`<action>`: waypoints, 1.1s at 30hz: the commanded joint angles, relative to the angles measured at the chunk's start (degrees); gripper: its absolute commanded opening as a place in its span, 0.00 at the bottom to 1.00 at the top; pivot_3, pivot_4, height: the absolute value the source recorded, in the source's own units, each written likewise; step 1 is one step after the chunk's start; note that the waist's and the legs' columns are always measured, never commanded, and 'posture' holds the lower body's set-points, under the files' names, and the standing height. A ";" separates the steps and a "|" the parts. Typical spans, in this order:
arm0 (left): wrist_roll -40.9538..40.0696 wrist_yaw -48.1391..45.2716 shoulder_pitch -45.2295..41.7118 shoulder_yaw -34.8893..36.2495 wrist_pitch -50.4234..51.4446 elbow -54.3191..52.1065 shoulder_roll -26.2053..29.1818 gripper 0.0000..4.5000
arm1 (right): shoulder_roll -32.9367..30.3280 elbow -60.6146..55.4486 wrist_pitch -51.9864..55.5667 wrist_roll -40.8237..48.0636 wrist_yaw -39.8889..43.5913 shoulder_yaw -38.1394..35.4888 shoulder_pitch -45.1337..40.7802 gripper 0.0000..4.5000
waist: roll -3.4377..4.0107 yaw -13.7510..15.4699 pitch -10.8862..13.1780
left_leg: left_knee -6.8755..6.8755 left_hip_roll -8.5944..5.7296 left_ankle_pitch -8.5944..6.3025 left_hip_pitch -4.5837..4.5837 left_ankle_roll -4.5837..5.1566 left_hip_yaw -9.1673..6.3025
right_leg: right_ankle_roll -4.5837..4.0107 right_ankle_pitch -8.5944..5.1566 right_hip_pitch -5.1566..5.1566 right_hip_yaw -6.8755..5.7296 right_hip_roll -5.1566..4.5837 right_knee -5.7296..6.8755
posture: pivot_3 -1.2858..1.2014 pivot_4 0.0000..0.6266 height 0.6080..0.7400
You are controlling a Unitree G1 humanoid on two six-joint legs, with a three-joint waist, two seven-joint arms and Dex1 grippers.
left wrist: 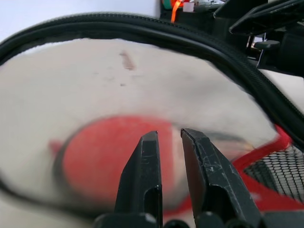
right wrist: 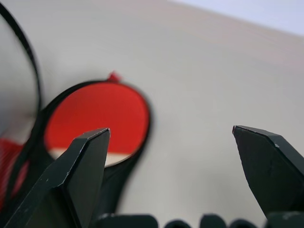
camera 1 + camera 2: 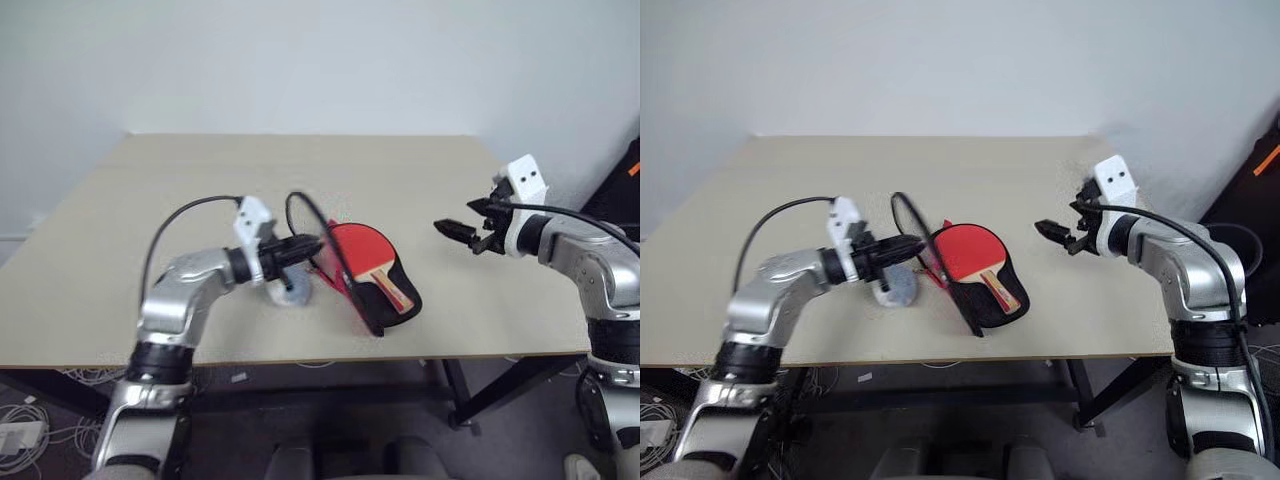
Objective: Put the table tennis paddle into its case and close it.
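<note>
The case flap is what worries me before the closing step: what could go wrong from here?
The case lies open with its flap standing up; the left claw is at that flap with fingers nearly together, so it might slip. The paddle handle points toward the table edge, so a push could slide both off.

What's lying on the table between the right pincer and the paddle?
Nothing: in the left eye view, bare table separates the right pincer from the paddle.
</note>
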 commanded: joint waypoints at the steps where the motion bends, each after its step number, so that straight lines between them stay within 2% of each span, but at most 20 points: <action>1: 2.05 5.29 -4.79 -0.95 1.96 3.05 -3.67 0.16 | -0.78 1.81 -2.09 -1.03 -2.28 -3.24 -2.60 1.00 | 0.00 -0.03 0.00 | 0.00 0.00 0.00 0.00 0.00 0.00 | 0.01 0.00 0.00 0.01 0.00 0.00 | 0.52 0.00 1.00; 4: 0.71 7.56 -5.83 0.00 5.47 2.11 -5.65 0.16 | -0.85 2.79 -2.32 -1.17 -2.91 -3.56 -3.10 1.00 | 0.01 -0.17 0.00 | -0.02 0.00 0.00 0.00 0.01 0.00 | 0.04 -0.02 -0.04 0.06 0.02 0.01 | 0.52 0.00 1.00; 10: -4.04 7.00 -1.48 1.91 13.66 -6.61 -3.78 0.16 | -0.63 3.61 -2.67 -1.25 -2.11 -2.44 -3.46 1.00 | 0.03 -0.11 0.01 | -0.01 0.01 0.00 -0.03 0.01 0.00 | 0.02 -0.01 -0.07 0.11 0.04 0.02 | 0.52 0.00 1.00; 15: -13.71 8.79 5.43 5.56 25.97 -18.00 -4.81 0.16 | 0.09 4.91 -3.41 -1.50 -1.27 -0.96 -4.35 1.00 | 0.03 -0.08 0.01 | 0.00 0.01 0.00 -0.04 0.01 -0.02 | 0.02 0.00 -0.07 0.12 0.03 0.02 | 0.52 0.00 1.00; 18: -18.85 10.54 7.87 7.30 33.82 -20.66 -5.39 0.16 | 0.86 4.75 -3.46 -1.34 -1.25 -0.25 -4.23 1.00 | 0.03 -0.04 0.01 | 0.03 0.00 0.00 -0.05 0.01 -0.05 | 0.02 -0.01 -0.04 0.11 0.04 0.02 | 0.52 0.00 1.00; 21: -20.76 11.43 10.15 6.80 37.06 -21.83 -5.38 0.16 | 1.95 4.18 -3.42 -1.09 -1.32 0.54 -3.96 1.00 | 0.04 -0.05 0.01 | 0.03 0.00 0.00 -0.04 0.02 -0.06 | 0.05 -0.02 -0.04 0.11 0.05 0.02 | 0.52 0.00 1.00; 25: -23.37 12.31 11.61 7.66 39.47 -21.47 -6.40 0.35 | 2.96 3.63 -3.36 -1.14 -1.69 1.00 -3.42 1.00 | 0.04 -0.01 0.01 | 0.03 0.00 0.01 -0.04 0.01 -0.06 | 0.02 -0.01 -0.04 0.11 0.05 0.03 | 0.52 0.00 1.00; 33: -25.53 13.91 14.13 7.08 41.82 -21.88 -6.99 0.96 | 4.55 1.44 -2.01 -0.80 -2.67 0.98 -1.71 1.00 | 0.04 -0.04 0.01 | 0.03 -0.01 0.01 -0.03 0.01 -0.07 | -0.08 0.05 -0.04 0.11 0.05 0.02 | 0.52 0.00 1.00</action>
